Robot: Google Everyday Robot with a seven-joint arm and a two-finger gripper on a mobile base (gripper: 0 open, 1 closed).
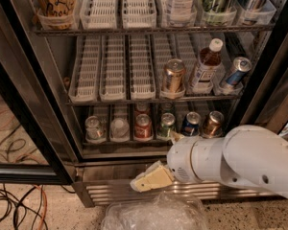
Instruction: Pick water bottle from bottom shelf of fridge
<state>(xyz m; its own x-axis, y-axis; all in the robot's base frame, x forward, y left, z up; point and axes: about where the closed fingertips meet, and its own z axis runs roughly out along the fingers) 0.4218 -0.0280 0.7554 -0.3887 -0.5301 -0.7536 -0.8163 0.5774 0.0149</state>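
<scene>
Hovering pincer [140,183] below-right of water bottle [119,128], apart.

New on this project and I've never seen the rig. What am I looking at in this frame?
There is only one camera view, and where the camera is mounted isn't recorded. It looks down into an open drinks fridge. The thick white tube at lower right is the robot's single arm. The tan piece at its end is the gripper, which sits in front of the steel base grille, below the bottom shelf. It appears to hold nothing. From left to right, that shelf carries a clear container, the water bottle, a red can and three more cans. The job is to pick the water bottle, which hasn't been touched yet.
</scene>
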